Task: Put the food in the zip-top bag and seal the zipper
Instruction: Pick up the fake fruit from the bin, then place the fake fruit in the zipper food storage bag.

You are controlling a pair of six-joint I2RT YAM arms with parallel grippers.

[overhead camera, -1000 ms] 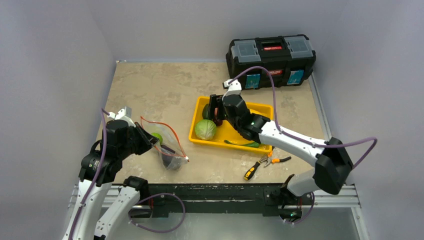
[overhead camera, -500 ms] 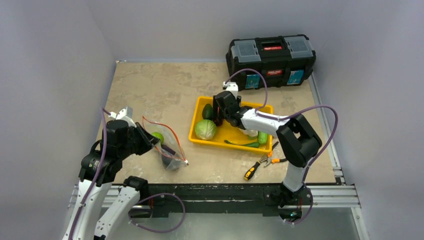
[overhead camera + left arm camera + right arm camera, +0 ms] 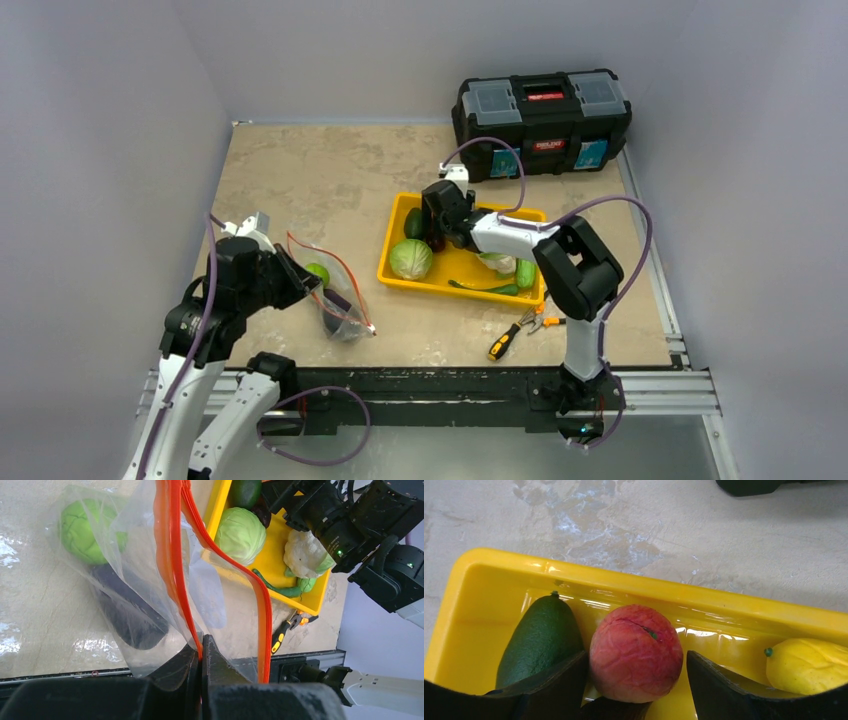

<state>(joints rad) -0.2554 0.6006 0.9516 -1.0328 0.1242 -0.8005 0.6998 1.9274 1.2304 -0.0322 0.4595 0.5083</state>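
My left gripper point(image 3: 201, 645) is shut on the red-orange zipper point(image 3: 170, 555) of the clear zip-top bag point(image 3: 335, 295) and holds its mouth up and open. Inside lie a green piece point(image 3: 82, 525) and a purple eggplant point(image 3: 127, 615). My right gripper point(image 3: 636, 660) is open in the yellow tray's far left corner, its fingers either side of a red fruit point(image 3: 634, 645). An avocado point(image 3: 539, 640) lies left of it and a yellow piece point(image 3: 809, 665) right. The cabbage point(image 3: 410, 259), cauliflower point(image 3: 500, 264) and cucumber point(image 3: 525, 274) lie in the tray.
The yellow tray point(image 3: 455, 268) sits mid-table, right of the bag. A black toolbox point(image 3: 543, 108) stands at the back right. Pliers point(image 3: 545, 320) and a yellow-handled screwdriver point(image 3: 503, 342) lie in front of the tray. Grey walls close in both sides.
The right arm has folded in, its elbow swinging left, and its gripper has shifted slightly to the tray's far left corner. The left gripper and the bag have barely moved.
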